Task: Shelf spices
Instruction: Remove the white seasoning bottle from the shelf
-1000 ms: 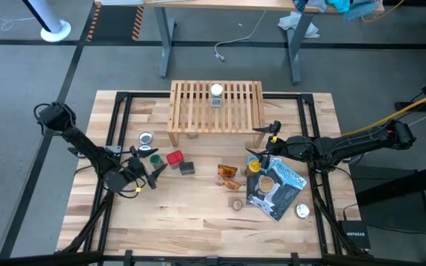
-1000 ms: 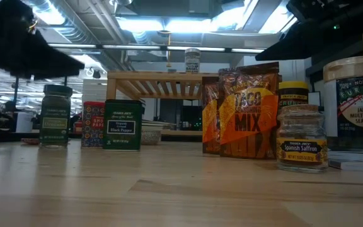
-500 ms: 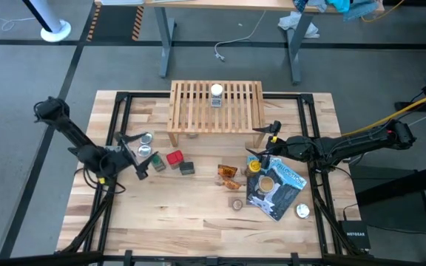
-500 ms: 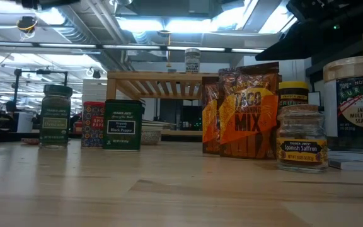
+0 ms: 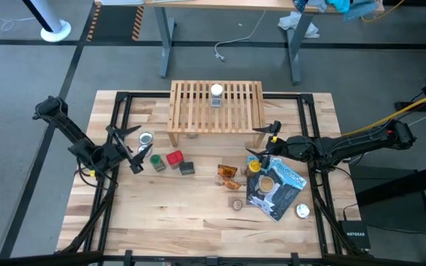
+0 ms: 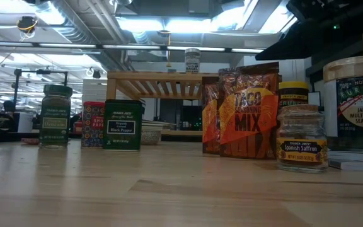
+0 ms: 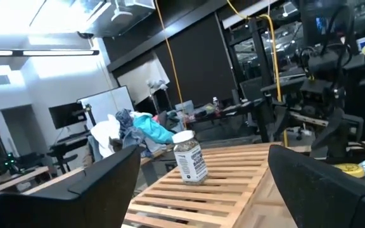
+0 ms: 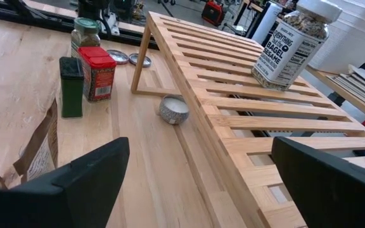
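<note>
High view shows the left gripper (image 5: 128, 148) spread wide and empty beside the green-capped jar (image 5: 156, 160) near the shelf (image 5: 217, 107); rigid, light, likely slick glass; best clasped around its body.

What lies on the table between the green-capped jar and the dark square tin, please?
In the high view, only the red tin stands between the green-capped jar and the dark square tin.

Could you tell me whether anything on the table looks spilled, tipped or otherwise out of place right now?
Nothing looks spilled or tipped. One small round tin sits on the table under the shelf rather than on it, and only one jar is shelved so far.
</note>
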